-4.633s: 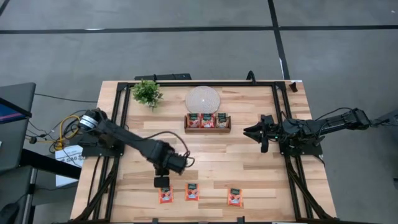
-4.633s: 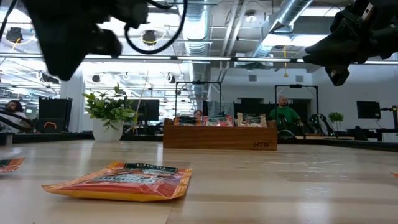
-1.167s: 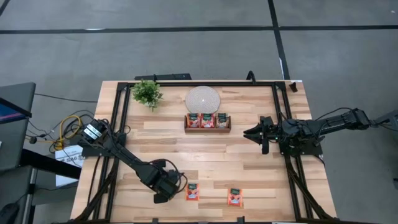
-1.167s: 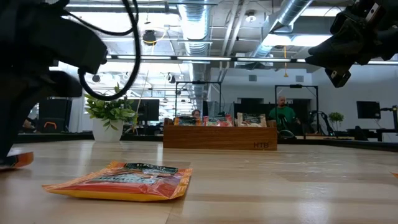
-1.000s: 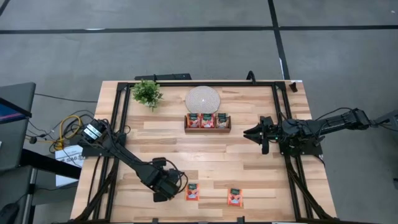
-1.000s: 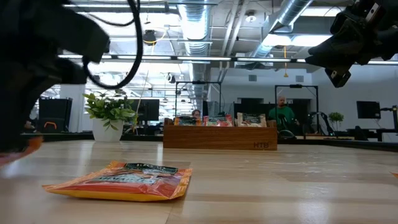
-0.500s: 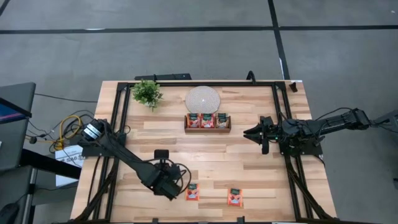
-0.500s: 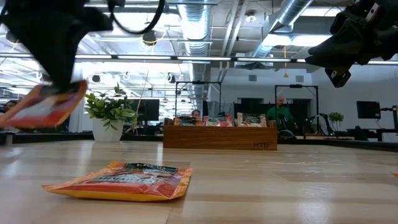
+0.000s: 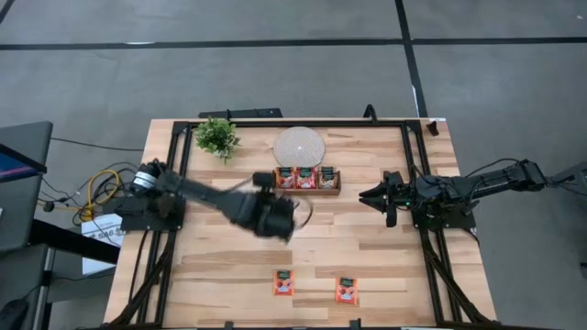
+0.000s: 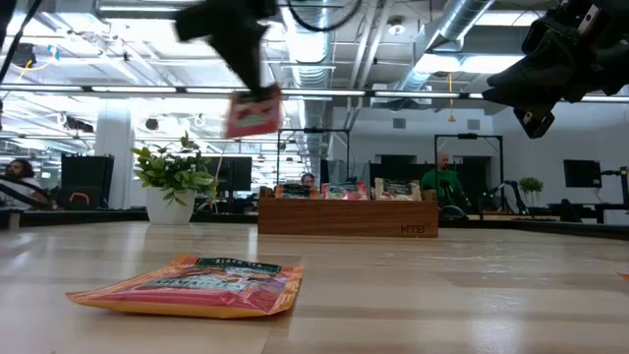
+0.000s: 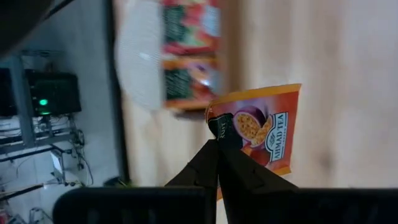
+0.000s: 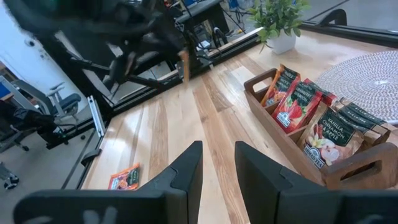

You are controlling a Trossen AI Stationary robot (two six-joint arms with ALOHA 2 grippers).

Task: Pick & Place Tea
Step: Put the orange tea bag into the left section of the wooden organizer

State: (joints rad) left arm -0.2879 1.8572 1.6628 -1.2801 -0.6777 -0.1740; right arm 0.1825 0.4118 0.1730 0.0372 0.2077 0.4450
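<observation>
High view: left gripper (image 9: 292,218) is motion-smeared, fingers can't be made out, and the sachet it carries (image 10: 255,111) is hidden under the arm there (it only shows in the low and both wrist views). In the low view that sachet is blurred, print unreadable. Left wrist: wooden tray (image 11: 186,104) and round white disc (image 11: 138,59) are smeared and cut by the frame edge; tray sachet labels illegible. Low view: right arm (image 10: 555,59) cropped at the top-right corner, fingertips hard to separate. Far-right tabletop sachet (image 10: 625,276) is just a sliver at the edge.
</observation>
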